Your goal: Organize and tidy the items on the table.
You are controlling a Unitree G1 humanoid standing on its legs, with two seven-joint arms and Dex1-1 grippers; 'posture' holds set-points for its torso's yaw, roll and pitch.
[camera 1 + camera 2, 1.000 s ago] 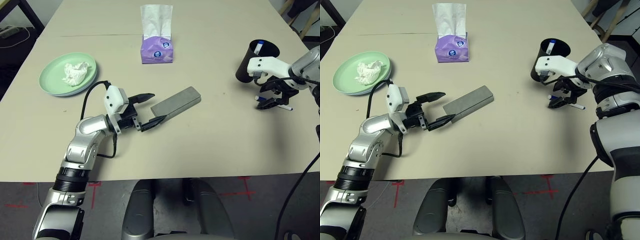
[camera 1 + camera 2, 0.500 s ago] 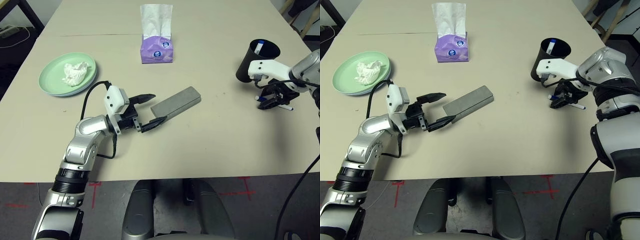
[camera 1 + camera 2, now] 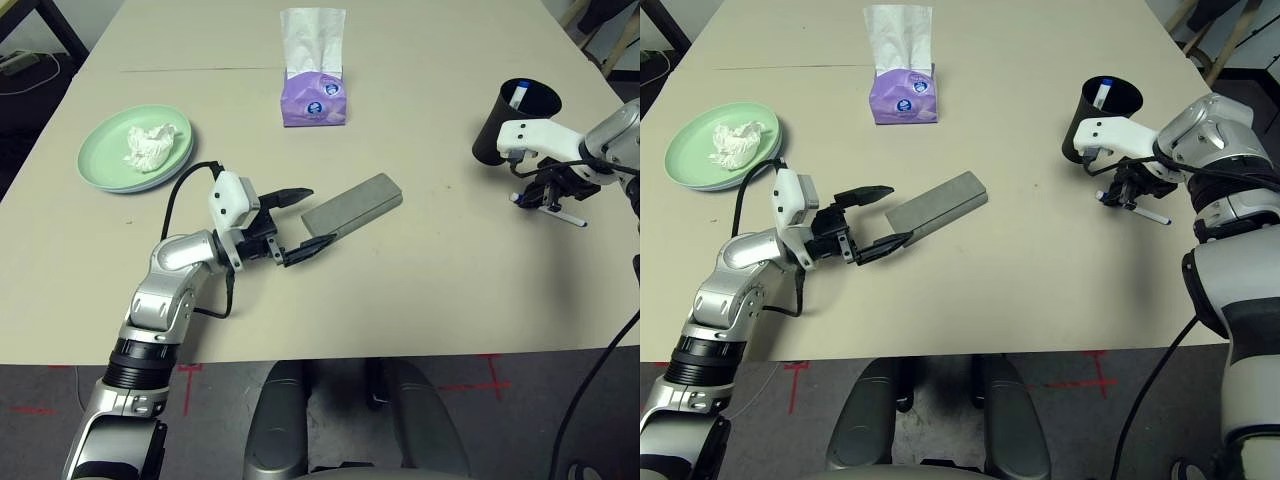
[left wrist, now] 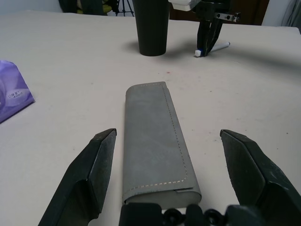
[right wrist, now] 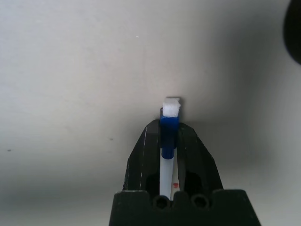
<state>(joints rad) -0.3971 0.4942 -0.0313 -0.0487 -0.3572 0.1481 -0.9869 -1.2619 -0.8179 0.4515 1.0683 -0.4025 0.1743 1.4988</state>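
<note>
2 head-mounted cameras look forward and down over a robot's forearms at 1 beige table (image 3: 440, 270).

Both take in the green plate (image 3: 120, 150), purple tissue box (image 3: 313, 100) and black cup (image 3: 490, 135); 2 wrist cameras sit closer, the left facing along its fingers over a grey glasses case (image 4: 153, 136) toward the cup, the right close above a blue-and-white pen (image 5: 169, 136).

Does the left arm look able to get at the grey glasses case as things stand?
Probably yes: the left gripper stands open around the near end of the grey case, with nothing lying between them.
</note>
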